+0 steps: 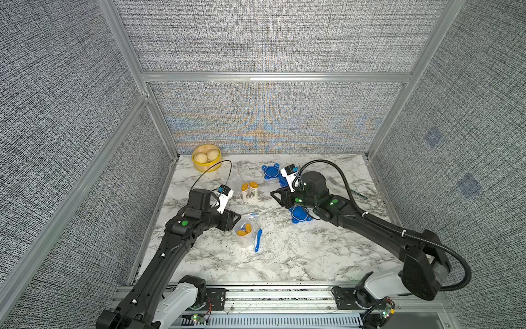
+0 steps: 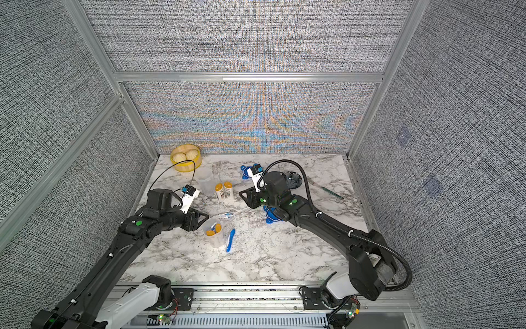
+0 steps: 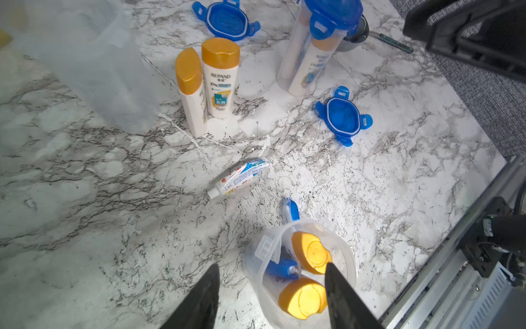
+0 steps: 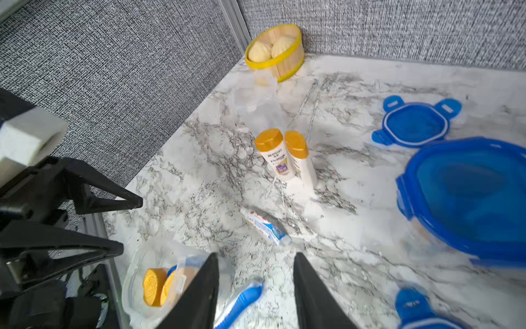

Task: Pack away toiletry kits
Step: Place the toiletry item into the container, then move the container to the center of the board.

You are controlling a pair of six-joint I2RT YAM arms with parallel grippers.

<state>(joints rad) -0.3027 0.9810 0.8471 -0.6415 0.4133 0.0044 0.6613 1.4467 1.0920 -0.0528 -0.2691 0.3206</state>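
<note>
The left hand (image 3: 272,266) hangs with its jaws well apart and empty, one finger above the rim of the open clear cup (image 3: 266,246). The cup holds two orange-capped bottles (image 3: 311,252) and something blue. In a top view a blue toothbrush (image 1: 258,240) lies at that cup's 3 o'clock, a toothpaste tube (image 3: 239,178) at its 12, and two standing bottles (image 3: 219,79) beyond. The right hand (image 4: 255,255), likewise parted and empty, points toward 9 o'clock near the lidded cup (image 3: 284,74), a bottle showing inside. The left arm reaches in from 7 o'clock, the right from 5.
</note>
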